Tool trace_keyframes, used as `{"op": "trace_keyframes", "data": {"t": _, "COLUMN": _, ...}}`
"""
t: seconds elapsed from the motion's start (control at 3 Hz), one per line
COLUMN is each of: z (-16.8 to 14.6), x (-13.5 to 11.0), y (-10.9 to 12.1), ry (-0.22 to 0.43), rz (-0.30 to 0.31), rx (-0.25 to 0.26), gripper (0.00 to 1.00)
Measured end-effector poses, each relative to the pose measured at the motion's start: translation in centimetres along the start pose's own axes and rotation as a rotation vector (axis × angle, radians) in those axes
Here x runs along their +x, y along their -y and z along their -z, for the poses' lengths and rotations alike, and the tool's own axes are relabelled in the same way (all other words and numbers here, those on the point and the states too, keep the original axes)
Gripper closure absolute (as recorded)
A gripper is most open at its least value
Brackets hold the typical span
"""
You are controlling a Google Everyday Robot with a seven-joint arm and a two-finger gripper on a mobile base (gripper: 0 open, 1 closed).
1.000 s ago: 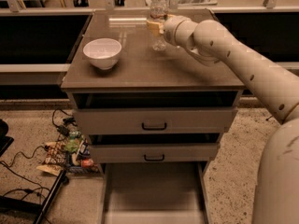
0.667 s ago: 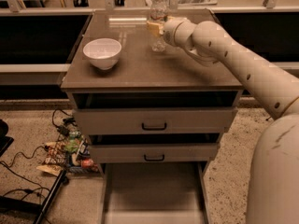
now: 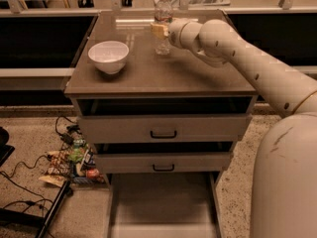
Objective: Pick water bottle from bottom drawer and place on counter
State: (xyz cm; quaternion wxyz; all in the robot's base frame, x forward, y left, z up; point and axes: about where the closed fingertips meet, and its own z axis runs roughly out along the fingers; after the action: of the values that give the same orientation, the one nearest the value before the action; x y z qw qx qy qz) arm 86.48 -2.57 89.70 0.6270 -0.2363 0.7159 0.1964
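Note:
The water bottle (image 3: pixel 162 26), clear with a white cap, stands upright at the back middle of the counter (image 3: pixel 163 76); I cannot tell if its base touches the top. My gripper (image 3: pixel 159 30) reaches in from the right and is opening at the bottle's middle, at its label band. The bottom drawer (image 3: pixel 163 202) is pulled out below, showing only its plain grey floor.
A white bowl (image 3: pixel 109 56) sits on the counter's left side, apart from the bottle. Two upper drawers (image 3: pixel 163 130) with black handles are slightly ajar. Snack packets (image 3: pixel 74 162) and cables lie on the floor at left. My arm (image 3: pixel 247 58) spans the counter's right side.
My gripper and the bottle have shifted a little to the left over the counter. The bowl and drawers have not moved.

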Motion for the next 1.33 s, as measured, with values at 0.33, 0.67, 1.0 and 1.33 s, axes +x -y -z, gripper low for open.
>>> {"op": "trace_keyframes", "data": {"t": 0.33, "z": 0.02, "x": -0.14, "y": 0.00, "ry": 0.000, "rz": 0.000, "rx": 0.000, "gripper": 0.61}}
{"op": "trace_keyframes", "data": {"t": 0.67, "z": 0.02, "x": -0.15, "y": 0.00, "ry": 0.000, "rz": 0.000, "rx": 0.000, "gripper": 0.28}}
{"op": "trace_keyframes", "data": {"t": 1.0, "z": 0.01, "x": -0.15, "y": -0.01, "ry": 0.000, "rz": 0.000, "rx": 0.000, "gripper": 0.06}}
{"op": "trace_keyframes", "data": {"t": 1.33, "z": -0.10, "x": -0.12, "y": -0.15, "ry": 0.000, "rz": 0.000, "rx": -0.002, "gripper": 0.00}}
